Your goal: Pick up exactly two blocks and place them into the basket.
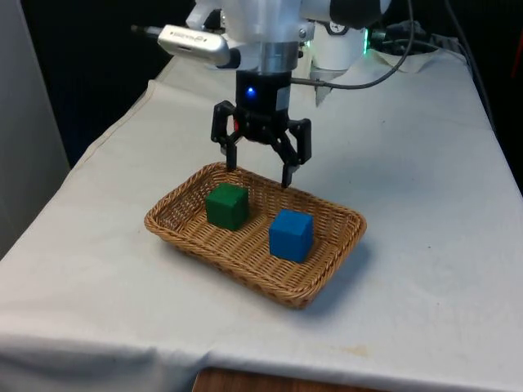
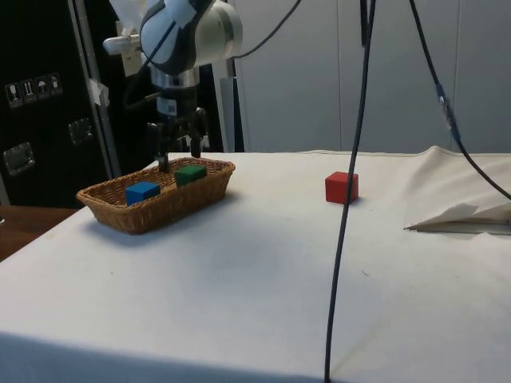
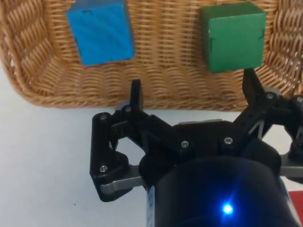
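Note:
A shallow wicker basket lies on the white cloth. A green block and a blue block rest inside it, apart from each other. My black gripper hangs open just above the basket's far rim, holding nothing. A red block sits alone on the cloth, well away from the basket toward the robot's end of the table.
Black cables hang down in the side view in front of the table. A rumpled fold of cloth lies at the side view's right. Open cloth surrounds the basket.

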{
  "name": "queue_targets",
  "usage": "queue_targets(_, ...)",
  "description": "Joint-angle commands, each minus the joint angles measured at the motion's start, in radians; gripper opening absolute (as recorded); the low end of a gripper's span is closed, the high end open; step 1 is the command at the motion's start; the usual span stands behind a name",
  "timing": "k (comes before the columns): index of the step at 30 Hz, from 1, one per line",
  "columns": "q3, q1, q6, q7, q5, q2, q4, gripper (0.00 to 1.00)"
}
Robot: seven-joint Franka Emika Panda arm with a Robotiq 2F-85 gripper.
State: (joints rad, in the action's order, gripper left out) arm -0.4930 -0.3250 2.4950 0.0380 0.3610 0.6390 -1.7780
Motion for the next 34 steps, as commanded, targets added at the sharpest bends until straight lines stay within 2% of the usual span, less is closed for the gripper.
queue_targets(1,-0.006,-0.013,-0.001,-0.012,-0.007,-0.012,-0.013,1.0)
queue_targets(7,-0.004,-0.036,-0.005,-0.036,-0.028,-0.049,-0.039,1.0)
queue_targets(8,0.003,-0.023,-0.002,-0.025,-0.019,-0.037,-0.028,1.0)
queue_targets(9,-0.004,-0.039,-0.006,-0.038,-0.03,-0.054,-0.043,1.0)
queue_targets(11,0.0,-0.047,-0.008,-0.051,-0.044,-0.074,-0.055,1.0)
queue_targets(17,0.011,-0.057,-0.005,-0.074,-0.072,-0.115,-0.081,1.0)
queue_targets(18,0.019,-0.046,-0.005,-0.064,-0.064,-0.106,-0.072,1.0)
queue_targets(19,0.013,-0.059,-0.005,-0.078,-0.076,-0.123,-0.085,1.0)
queue_targets(20,0.018,-0.061,-0.004,-0.085,-0.086,-0.137,-0.094,1.0)
queue_targets(25,0.026,-0.066,-0.001,-0.096,-0.11,-0.183,-0.123,1.0)
queue_targets(26,0.034,-0.057,-0.005,-0.088,-0.101,-0.174,-0.113,1.0)
queue_targets(27,0.027,-0.067,0.0,-0.096,-0.113,-0.191,-0.129,1.0)
queue_targets(28,0.028,-0.067,0.001,-0.097,-0.116,-0.199,-0.134,1.0)
queue_targets(32,0.037,-0.063,0.014,-0.096,-0.119,-0.211,-0.149,1.0)
queue_targets(34,0.042,-0.057,0.004,-0.088,-0.114,-0.213,-0.148,1.0)
